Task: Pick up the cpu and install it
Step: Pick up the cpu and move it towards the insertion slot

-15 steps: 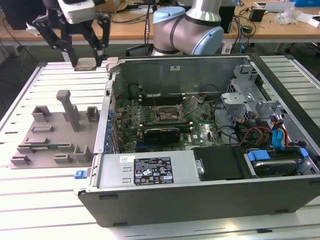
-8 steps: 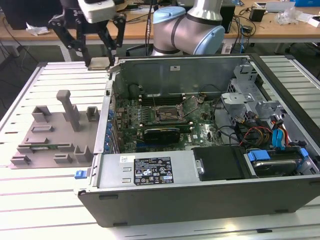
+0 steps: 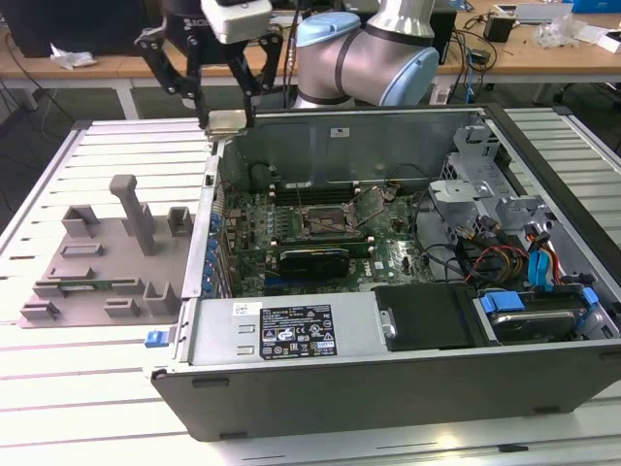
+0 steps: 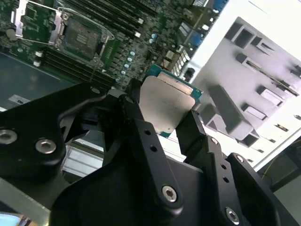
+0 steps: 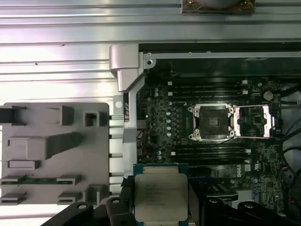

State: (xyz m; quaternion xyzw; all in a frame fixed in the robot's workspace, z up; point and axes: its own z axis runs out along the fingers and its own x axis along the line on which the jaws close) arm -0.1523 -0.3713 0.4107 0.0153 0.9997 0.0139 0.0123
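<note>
Your gripper pinches the cpu by its edges, over the case's far corner at the exterior view's left. Hold it level and square to the open socket.

Open-topped case, free air above bare socket.

The cpu over case edge, tray beside case.
</note>
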